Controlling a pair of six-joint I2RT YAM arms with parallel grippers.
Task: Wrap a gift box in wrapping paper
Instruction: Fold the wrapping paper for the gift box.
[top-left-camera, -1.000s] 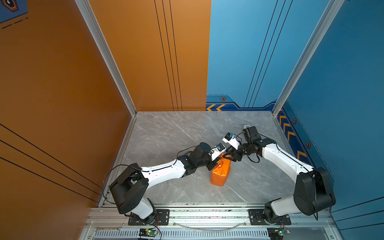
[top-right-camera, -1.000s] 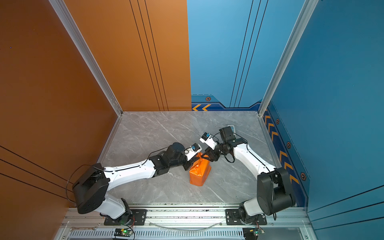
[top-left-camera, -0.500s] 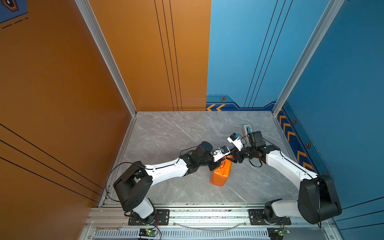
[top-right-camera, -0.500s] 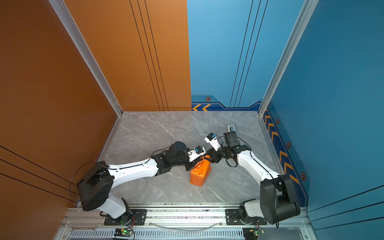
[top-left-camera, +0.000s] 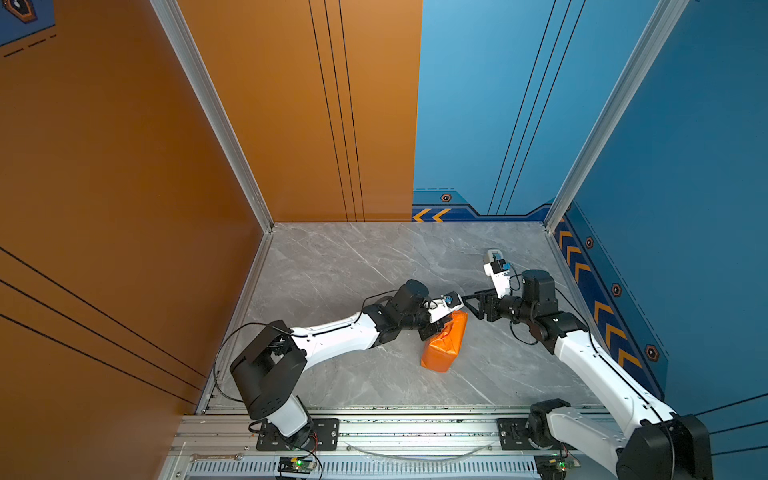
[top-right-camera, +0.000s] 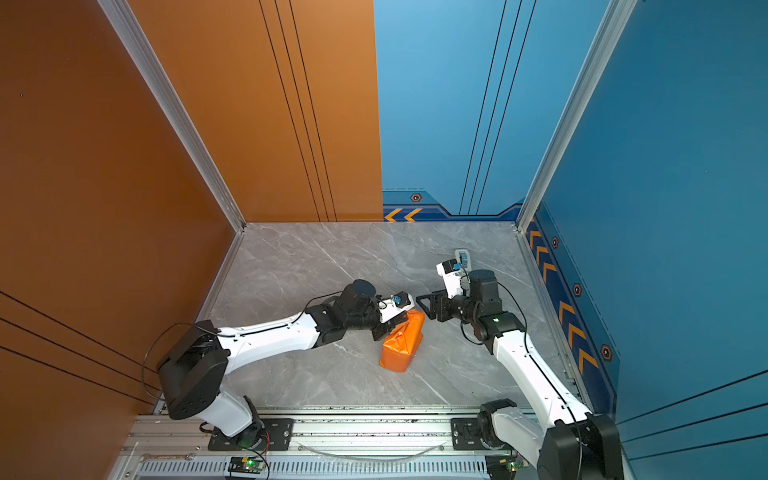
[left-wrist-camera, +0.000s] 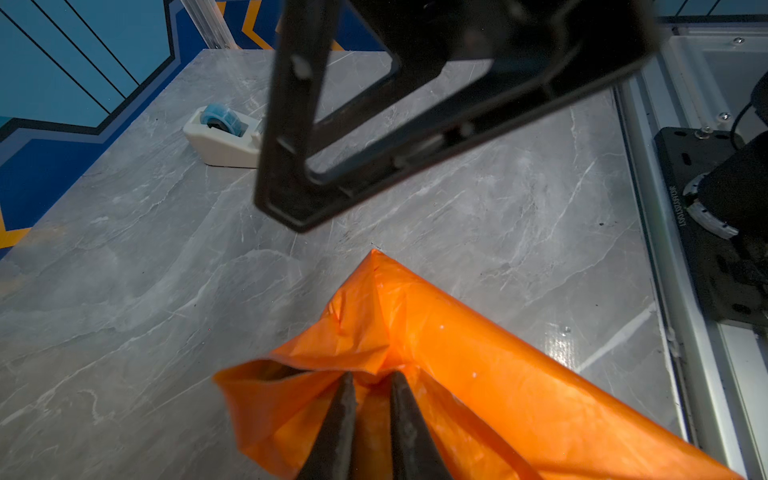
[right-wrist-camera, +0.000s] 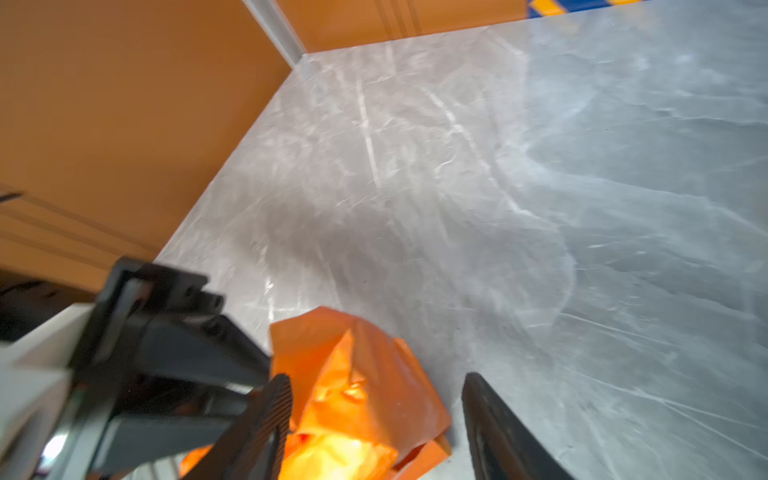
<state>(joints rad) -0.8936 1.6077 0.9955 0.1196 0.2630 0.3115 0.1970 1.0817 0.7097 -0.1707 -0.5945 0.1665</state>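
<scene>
The orange wrapping paper (top-left-camera: 444, 345) (top-right-camera: 402, 344) is folded into a long lumpy packet on the gray table (top-left-camera: 332, 270) (top-right-camera: 291, 266). It sits a little toward 4 o'clock from the middle of the table. In both top views its long side runs from about 1 o'clock down to 7 o'clock. The 1 o'clock end is the one by the claws, and the 7 o'clock end points toward the robot's base. In the left wrist view the paper (left-wrist-camera: 457, 365) has a folded, pointy tip that aims at the right claw's black frame. The left claw (top-left-camera: 434, 330) (top-right-camera: 384, 330) (left-wrist-camera: 372, 376) is pinching the crinkled paper at that 1 o'clock end, with its two fingers almost together. The right claw (top-left-camera: 471, 305) (top-right-camera: 422, 305) (right-wrist-camera: 376, 382) is spread wide and holds nothing. It hangs just beside the paper's tip, toward 3 o'clock, with a small gap between them. A white tape holder (top-left-camera: 494, 255) (top-right-camera: 462, 257) (left-wrist-camera: 220, 137) with a blue roll stands near 2 o'clock on the table. A second ago the right claw was right up against the paper's tip and close to the left claw. It has since backed off toward 3 o'clock and opened wider. The tape holder, mostly hidden by the right arm then, now shows more. The packet has kept its spot and its lean.
</scene>
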